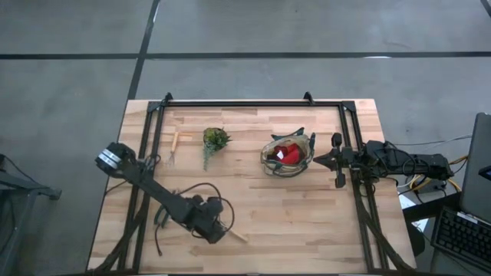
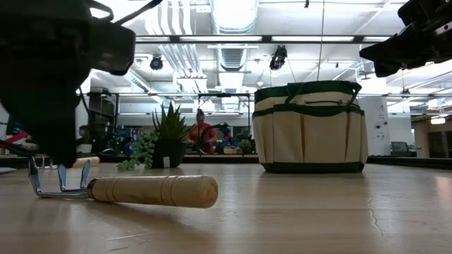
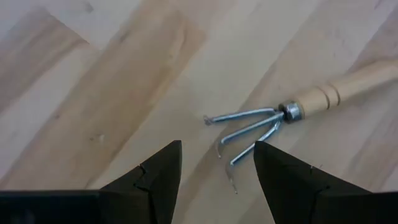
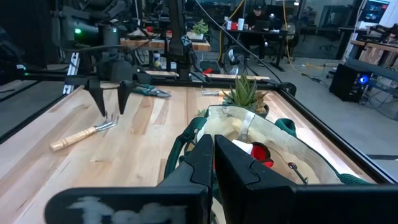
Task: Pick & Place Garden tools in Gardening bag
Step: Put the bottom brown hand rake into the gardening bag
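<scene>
Left gripper [image 3: 214, 171] near table's front edge, jaws open, hovering over hand fork [image 3: 280, 115] tines, not touching. Second fork [image 1: 174, 145] and plant [image 1: 215, 140] toward back edge. Bag [image 1: 288, 155] right of centre. Right gripper [image 4: 213, 163] by bag, jaws closed, empty.

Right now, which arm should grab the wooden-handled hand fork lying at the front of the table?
Left. Its open tool hovers right over the steel tines of the wooden-handled hand fork. The right tool, shut, waits across the table beside the beige canvas bag with green trim.
</scene>
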